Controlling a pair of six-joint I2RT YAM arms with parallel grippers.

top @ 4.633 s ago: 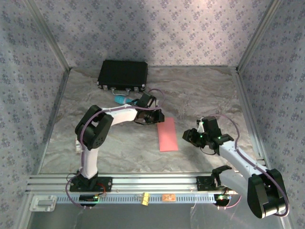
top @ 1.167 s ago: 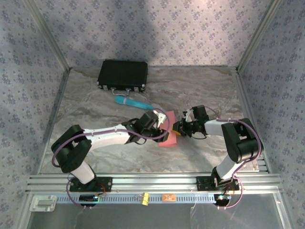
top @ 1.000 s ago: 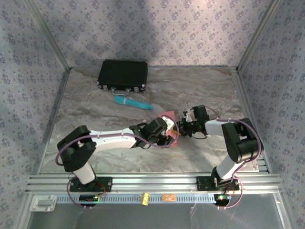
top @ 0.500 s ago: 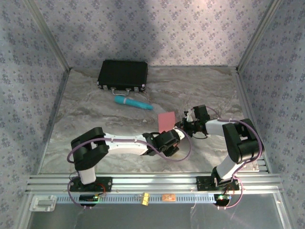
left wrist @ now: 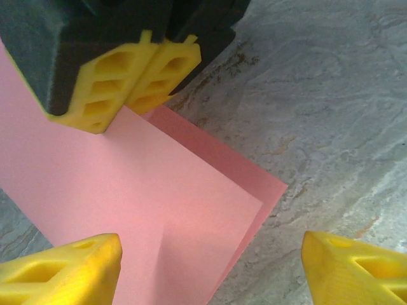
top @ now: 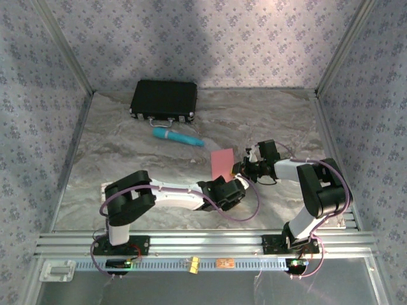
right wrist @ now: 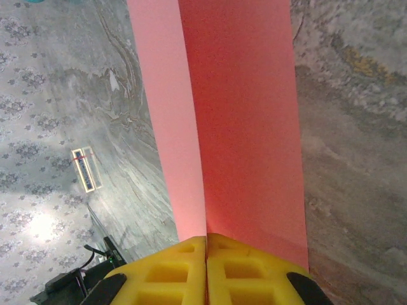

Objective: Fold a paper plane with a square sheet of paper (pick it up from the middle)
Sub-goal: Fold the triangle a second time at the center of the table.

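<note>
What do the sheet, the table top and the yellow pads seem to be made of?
Sheet: thin matt pink paper; it lies in two flat layers with sharp edges.
Table top: grey and veined like marble, but possibly a printed covering; slightly dull.
Pads: matt yellow, with open hollow cells; likely moulded or printed plastic or rubber.

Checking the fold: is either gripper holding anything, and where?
The right gripper pinches the folded pink paper at its edge; the left gripper stands open, holding nothing.
</note>
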